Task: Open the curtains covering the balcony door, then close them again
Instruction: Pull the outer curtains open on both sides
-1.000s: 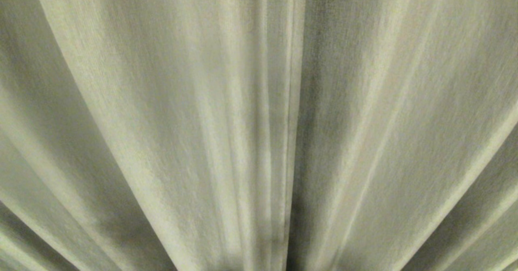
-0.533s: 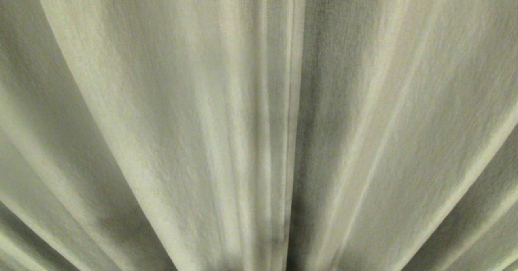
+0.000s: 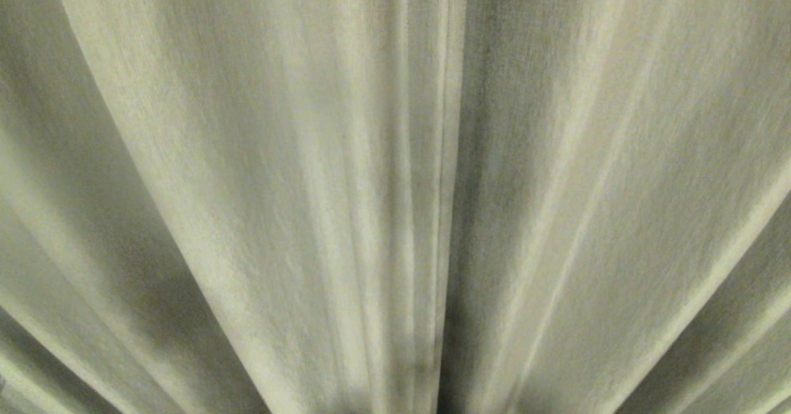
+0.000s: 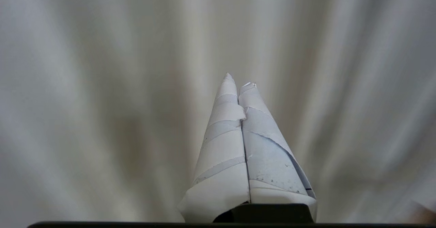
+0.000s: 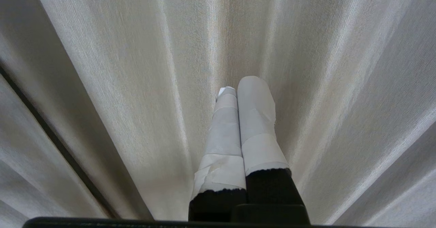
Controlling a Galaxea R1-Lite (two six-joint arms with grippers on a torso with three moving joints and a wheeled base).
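Note:
The cream pleated curtains (image 3: 247, 185) fill the head view, and their two panels meet at a vertical seam (image 3: 442, 185) just right of centre. The balcony door is hidden behind them. Neither arm shows in the head view. In the left wrist view my left gripper (image 4: 238, 80), wrapped in white tape, is shut with nothing between its fingers and points at the blurred curtains (image 4: 102, 85). In the right wrist view my right gripper (image 5: 240, 85), also taped, is shut and empty, with its tips close to the curtains (image 5: 119, 85). I cannot tell whether either gripper touches the fabric.
A dark narrow gap (image 5: 51, 132) between two folds runs slantwise across one side of the right wrist view. Fabric folds are all else that shows.
The head view shows the curtains hanging the same as before, with only a slight shift in the shading of the folds.

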